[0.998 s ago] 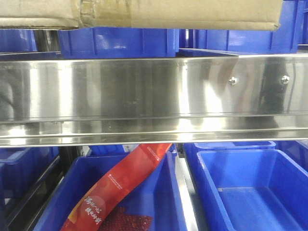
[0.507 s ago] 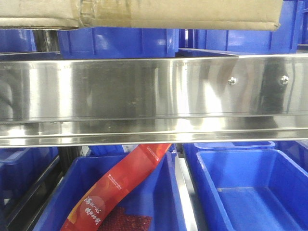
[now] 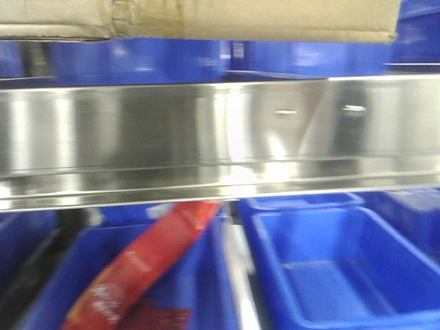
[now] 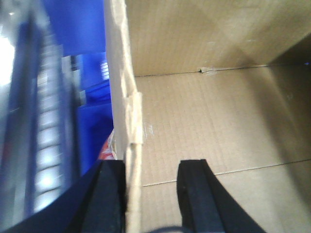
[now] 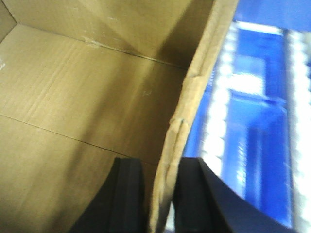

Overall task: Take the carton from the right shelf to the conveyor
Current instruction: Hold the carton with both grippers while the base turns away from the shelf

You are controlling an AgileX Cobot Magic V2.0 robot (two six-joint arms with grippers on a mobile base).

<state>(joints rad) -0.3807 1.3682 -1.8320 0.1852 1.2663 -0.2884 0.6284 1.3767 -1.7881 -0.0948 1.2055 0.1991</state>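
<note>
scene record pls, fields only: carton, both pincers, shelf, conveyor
carton: top of front view, underside above the shelf rail
left pincer: straddles a carton wall; outer finger against it, gap on the inner side; grip unclear
right pincer: closed on a carton wall, one finger inside, one outside
lower tier: blue bins; red packet leaning in the left one
conveyor: partly in view
image: front view motion-blurred

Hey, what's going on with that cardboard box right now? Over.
Right gripper clamped on carton wall; left gripper straddles another wall, grip unclear. Carton above shelf's steel rail. Conveyor partly in view.
</note>
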